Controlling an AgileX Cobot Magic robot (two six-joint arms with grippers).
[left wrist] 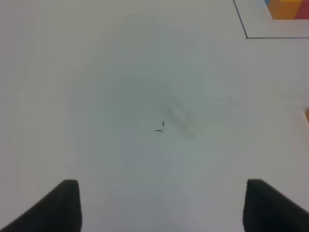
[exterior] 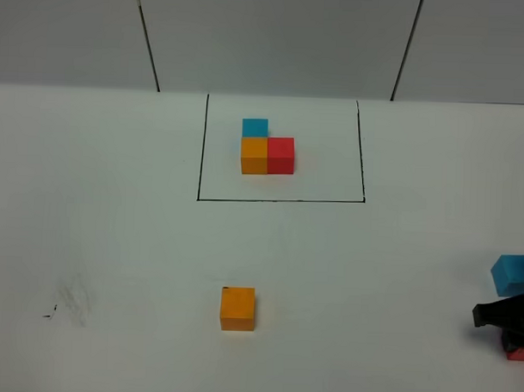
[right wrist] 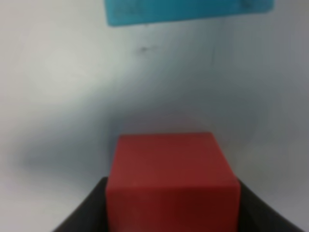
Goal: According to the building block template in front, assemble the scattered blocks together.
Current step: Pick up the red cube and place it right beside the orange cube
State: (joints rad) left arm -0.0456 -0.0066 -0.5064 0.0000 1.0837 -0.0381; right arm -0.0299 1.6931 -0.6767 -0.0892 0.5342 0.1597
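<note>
The building block template [exterior: 267,149] is a light blue, orange and red trio inside a thin black outline [exterior: 280,199] at the far middle of the table; its corner [left wrist: 288,8] shows in the left wrist view. Of the scattered blocks, the orange one [exterior: 237,309] sits alone near the front centre. At the right edge lies the light blue one [exterior: 511,273], also seen as a blue block [right wrist: 188,10] in the right wrist view. My right gripper [exterior: 514,338] is shut on the red block [right wrist: 173,179], fingers [right wrist: 84,215] against its sides. My left gripper [left wrist: 161,208] is open over bare table.
A faint smudge with small black marks [exterior: 51,312] lies on the white table at the front left, and the same mark [left wrist: 161,127] shows under the left gripper. A grey panelled wall [exterior: 276,42] stands behind the table.
</note>
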